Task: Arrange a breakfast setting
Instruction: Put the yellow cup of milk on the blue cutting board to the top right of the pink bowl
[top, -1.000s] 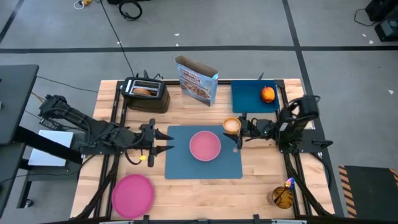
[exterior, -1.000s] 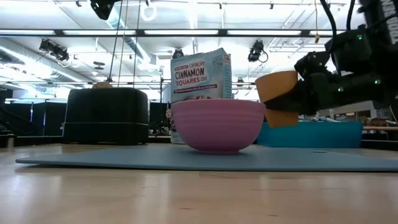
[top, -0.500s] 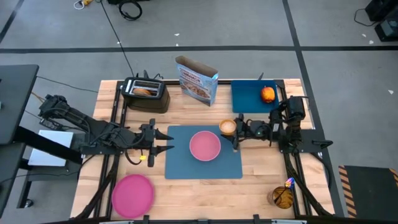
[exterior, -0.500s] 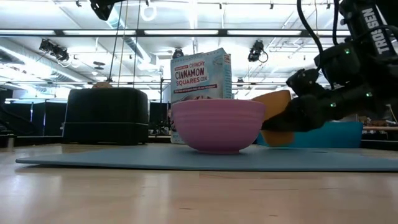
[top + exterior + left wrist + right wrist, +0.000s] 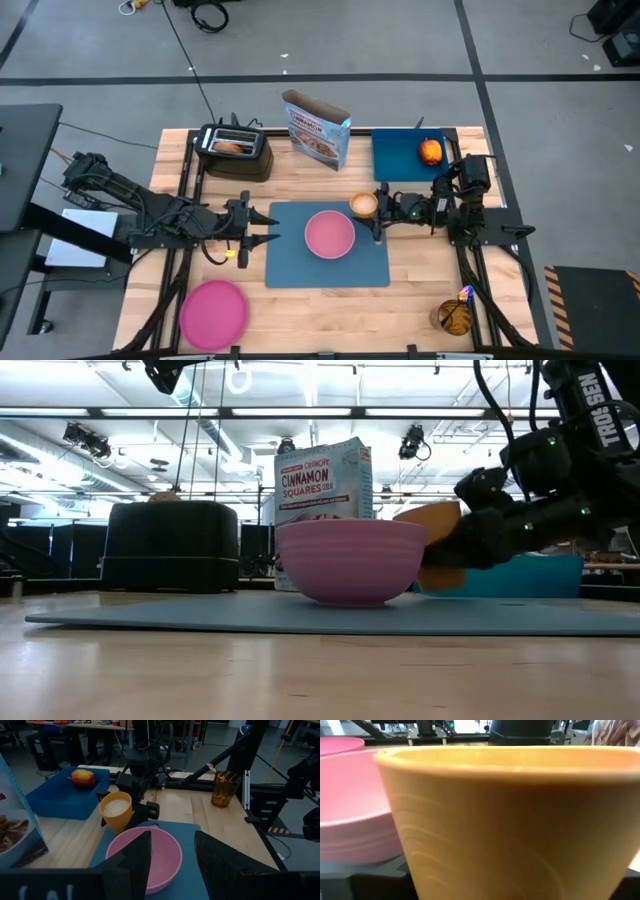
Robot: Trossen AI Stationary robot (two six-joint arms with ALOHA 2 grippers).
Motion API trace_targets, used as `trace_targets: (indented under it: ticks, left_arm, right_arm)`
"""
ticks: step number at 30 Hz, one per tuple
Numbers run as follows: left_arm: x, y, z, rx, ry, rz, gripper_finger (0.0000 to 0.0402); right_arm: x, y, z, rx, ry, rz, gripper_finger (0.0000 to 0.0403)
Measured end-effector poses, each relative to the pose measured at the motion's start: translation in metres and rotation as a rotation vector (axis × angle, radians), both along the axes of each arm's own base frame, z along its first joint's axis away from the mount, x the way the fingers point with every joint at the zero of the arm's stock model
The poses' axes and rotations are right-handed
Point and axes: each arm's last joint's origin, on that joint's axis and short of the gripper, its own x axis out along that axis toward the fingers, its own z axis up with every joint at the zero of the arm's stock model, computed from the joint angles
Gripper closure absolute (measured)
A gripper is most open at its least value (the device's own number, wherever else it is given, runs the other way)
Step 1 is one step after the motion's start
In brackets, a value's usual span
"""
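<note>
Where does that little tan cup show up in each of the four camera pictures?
High view: cup at the mat's far right corner, in the right tool.
Low view: cup right of the bowl, off the table.
Left wrist view: cup behind the bowl.
Right wrist view: cup fills the picture.
Shared landmark: the bowl.

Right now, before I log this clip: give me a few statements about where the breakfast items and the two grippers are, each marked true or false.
1. The right gripper holds the tan cup beside the pink bowl. True.
2. The pink bowl sits on the bare wood, off the blue placemat. False: it sits on the placemat.
3. The apple lies in the blue tray. True.
4. The pink plate is under the bowl. False: it lies apart, near the table's front left corner.
5. The left gripper grips the bowl. False: it is open at the placemat's left edge, holding nothing.
</note>
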Motion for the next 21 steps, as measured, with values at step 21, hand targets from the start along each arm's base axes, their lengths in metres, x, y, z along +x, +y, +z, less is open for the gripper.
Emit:
trace_targets:
  ticks: [21]
  left_arm:
    - [-0.0001, -0.0001, -0.0003, 0.000, 0.003, -0.004, 0.0244]
  right_arm:
    - [-0.0040, -0.0002, -0.0042, 0.010, 0.044, -0.030, 0.0038]
